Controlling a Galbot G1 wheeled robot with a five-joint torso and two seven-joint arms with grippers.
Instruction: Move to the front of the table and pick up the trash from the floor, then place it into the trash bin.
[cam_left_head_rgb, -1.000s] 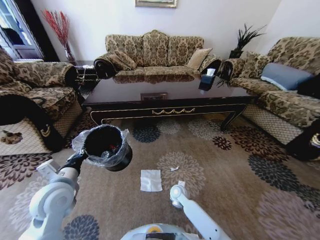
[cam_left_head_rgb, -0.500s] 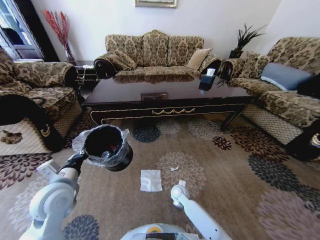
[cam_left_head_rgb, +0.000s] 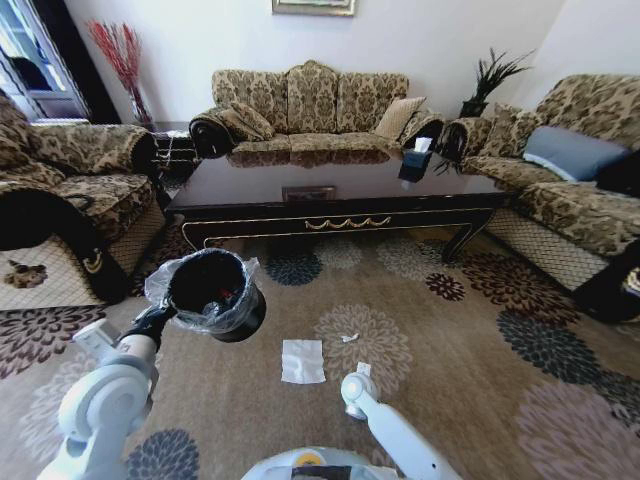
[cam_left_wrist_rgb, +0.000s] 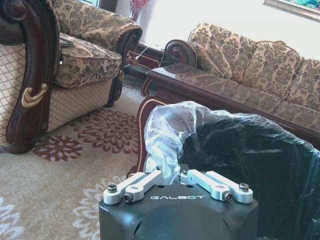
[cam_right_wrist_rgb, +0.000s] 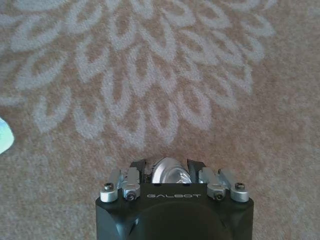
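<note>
Your left claw (cam_left_wrist_rgb: 178, 176) is clamped on the rim of the trash bin (cam_left_head_rgb: 215, 293), pinching the crinkled clear liner (cam_left_wrist_rgb: 170, 135) against the black wall. It holds the bin up off the floor (cam_left_head_rgb: 440, 340), tipped so its dark mouth faces the head camera. A spot of red shows inside the bin.

Take the table (cam_left_head_rgb: 340, 190) as your mark. The bin hangs in front of its left end, nearer to you than the gold-trimmed front edge. The flat white napkin (cam_left_head_rgb: 302, 361) lies on the carpet in front of the table's middle, well clear of its legs. A small white scrap (cam_left_head_rgb: 348, 337) lies just beside the napkin, on the side toward the table and slightly right.

Your right claw (cam_right_wrist_rgb: 169, 172) is low over the floor, pointed down at a pale flower medallion. Its fingers are partly open around a crumpled, shiny piece of trash (cam_right_wrist_rgb: 170, 173).
</note>
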